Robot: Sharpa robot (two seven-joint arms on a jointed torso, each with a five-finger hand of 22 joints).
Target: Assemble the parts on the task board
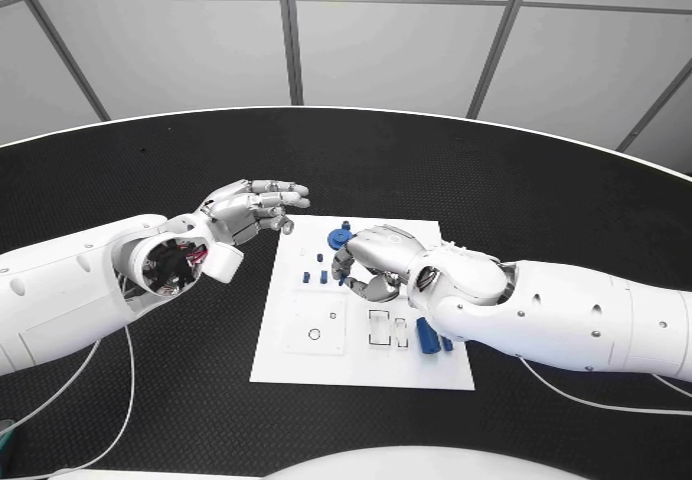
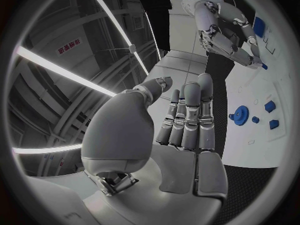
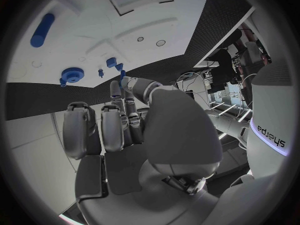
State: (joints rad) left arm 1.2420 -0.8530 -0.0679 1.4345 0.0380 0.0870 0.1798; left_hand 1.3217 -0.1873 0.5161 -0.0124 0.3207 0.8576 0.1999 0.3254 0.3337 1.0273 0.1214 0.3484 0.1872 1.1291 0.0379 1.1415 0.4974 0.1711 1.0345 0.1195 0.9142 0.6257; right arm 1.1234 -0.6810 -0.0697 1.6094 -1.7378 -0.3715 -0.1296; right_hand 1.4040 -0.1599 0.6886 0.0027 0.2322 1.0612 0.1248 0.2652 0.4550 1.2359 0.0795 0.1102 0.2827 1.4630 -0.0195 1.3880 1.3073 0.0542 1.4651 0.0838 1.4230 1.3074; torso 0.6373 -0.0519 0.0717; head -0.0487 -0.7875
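Hovering over the middle of the white task board (image 1: 361, 330), your right hand (image 1: 372, 262) had its fingers curled downward, and a small blue peg was gripped between thumb and fingertip. Your left hand (image 1: 257, 210) hung released beside the board's far left corner, fingers spread and holding nothing. A blue gear (image 1: 339, 239) stood near the far edge of the board, just beside the right hand. Several small blue pegs (image 1: 315, 277) stood in a cluster left of that hand, and a long blue cylinder (image 1: 427, 337) lay on the near right portion, close under the right forearm. The likely hazard, as judged from this layout, was a sweep: if you lowered the curled fingers without aligning them, they could topple the pegs or nudge the gear. The forearm could likewise roll the cylinder off its place.
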